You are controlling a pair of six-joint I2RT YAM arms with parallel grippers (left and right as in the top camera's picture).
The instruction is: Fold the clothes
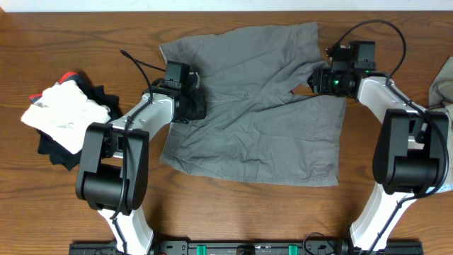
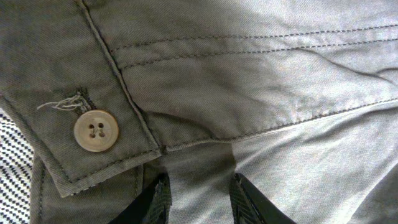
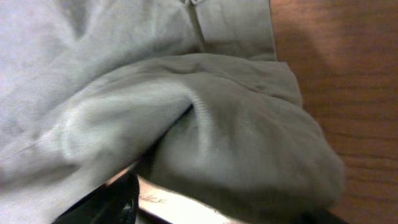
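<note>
Overhead: 1 pair of grey shorts (image 1: 255,106) lies spread and wrinkled at the centre of the wooden table (image 1: 71,42), waistband end to the robot's left, the 2 legs pointing right. The left hand (image 1: 195,106) sits on the left edge of the shorts at the waistband. Left wrist view: the waistband tab (image 2: 56,124) carries 1 pale 4-hole button (image 2: 96,130) with a frayed thread above it; a black-and-white striped patch (image 2: 12,155) shows at the left edge. The 2 dark fingers (image 2: 158,199) stand part-way apart with grey cloth filling the gap; cannot tell whether they are clamping it or only resting on it. The right hand (image 1: 323,78) is at the right side of the shorts, at the notch between the 2 legs, near the hem of the upper leg. Right wrist view: a rounded, blurred bulge of grey cloth rises in front of the camera, bare table to its right; 1 dark finger (image 3: 106,205) shows at lower left, below the cloth. This hand is part open, not pinching the cloth; cannot tell whether it is moving. On the left of the table, apart from the shorts, is a heap of white, black and red clothes (image 1: 64,117). A pale beige garment (image 1: 444,85) shows at the right edge of the overhead view.
</note>
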